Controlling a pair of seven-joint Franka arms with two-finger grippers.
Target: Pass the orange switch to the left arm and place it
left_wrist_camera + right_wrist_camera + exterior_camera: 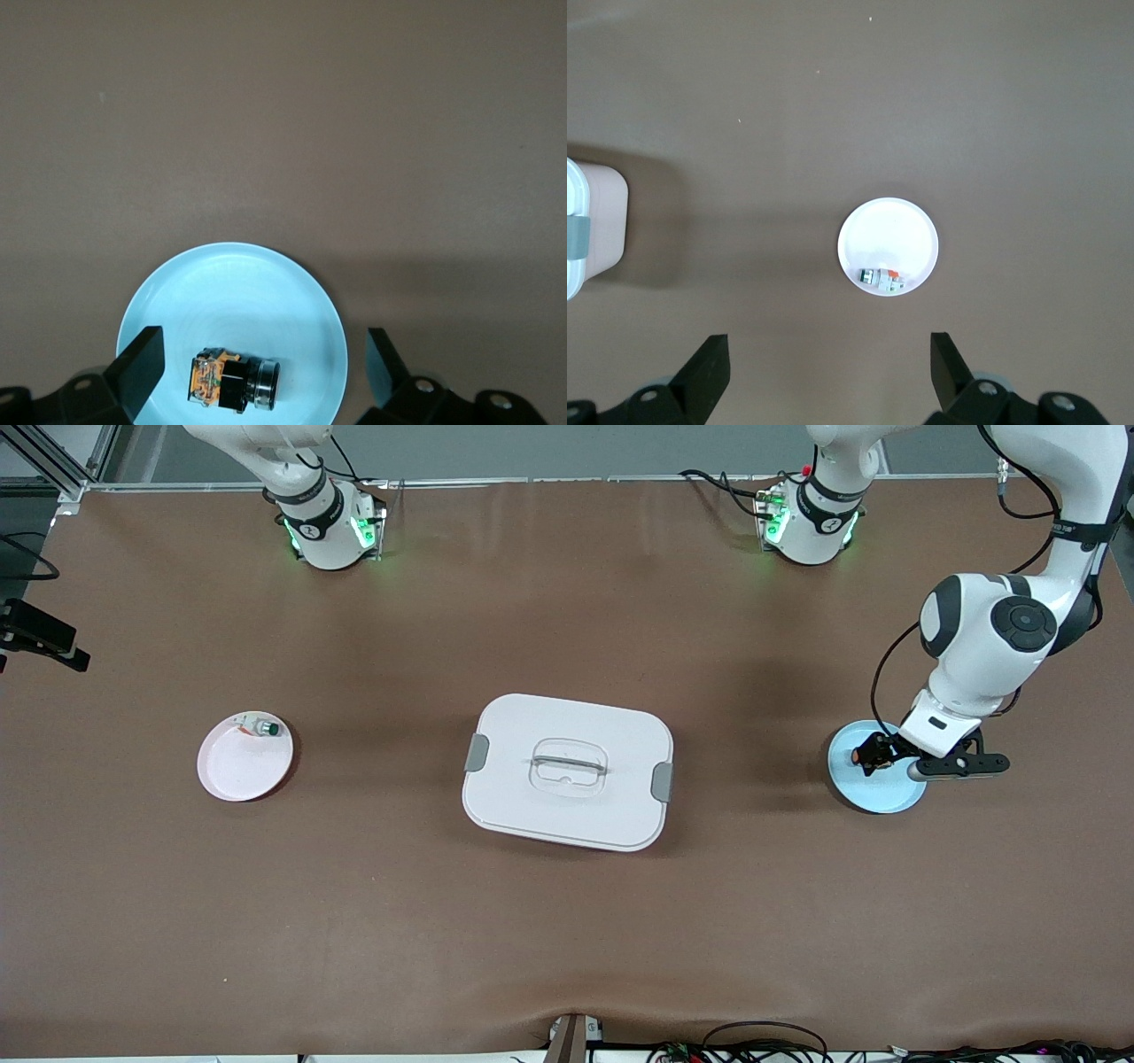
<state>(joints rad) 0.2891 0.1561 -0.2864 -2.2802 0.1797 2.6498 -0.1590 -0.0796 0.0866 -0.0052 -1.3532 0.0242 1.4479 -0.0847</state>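
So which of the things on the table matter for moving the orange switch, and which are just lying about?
Part of the job:
- orange switch on the blue plate
- left gripper, open, well above that plate
- right gripper, open, high over the table
- box, mid-table, to be avoided

Just lying about:
- pink plate
- green-capped part on it

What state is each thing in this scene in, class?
Box: lid on, latches down.
Orange switch: lying on its side on the blue plate, ungrasped.
Left gripper: jaws open, well above the blue plate and the switch.
Right gripper: jaws open, high above the pink plate.
Green-capped part: lying on the pink plate.
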